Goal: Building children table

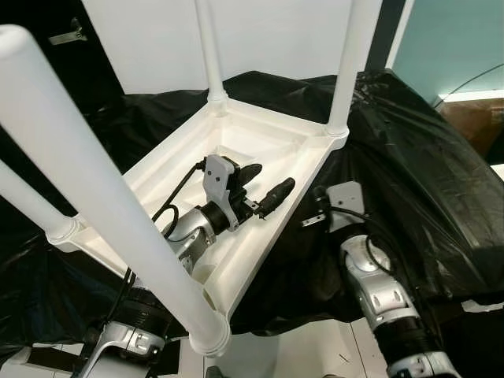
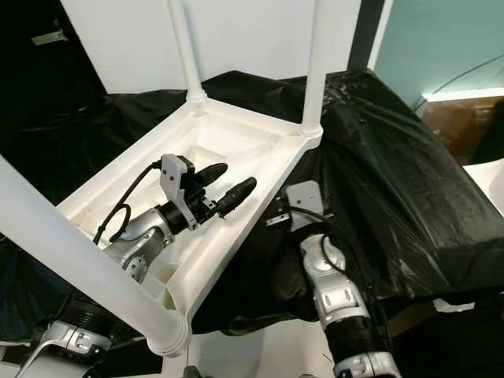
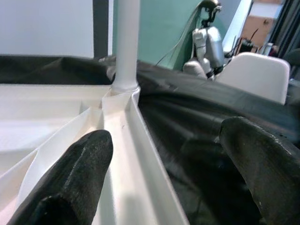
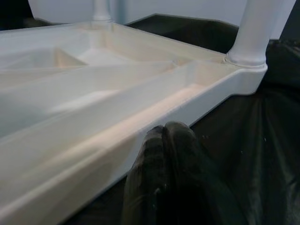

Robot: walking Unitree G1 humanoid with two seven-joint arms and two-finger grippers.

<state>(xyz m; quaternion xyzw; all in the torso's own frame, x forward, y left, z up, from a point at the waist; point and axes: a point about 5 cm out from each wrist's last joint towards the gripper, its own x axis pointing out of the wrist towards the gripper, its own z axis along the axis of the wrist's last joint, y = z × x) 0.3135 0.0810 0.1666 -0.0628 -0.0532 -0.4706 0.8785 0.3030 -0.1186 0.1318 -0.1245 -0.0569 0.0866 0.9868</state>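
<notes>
Black plastic sheeting (image 1: 425, 157) covers the work surface, with the white table (image 1: 260, 146) lying upside down on it, four legs pointing up and its long axis running from the near left corner away toward the far right. Left gripper (image 1: 264, 187) hovers over the underside, fingers spread astride the right-hand rim. Right gripper (image 4: 164, 140), fingers pressed together, moves just outside the rim.
</notes>
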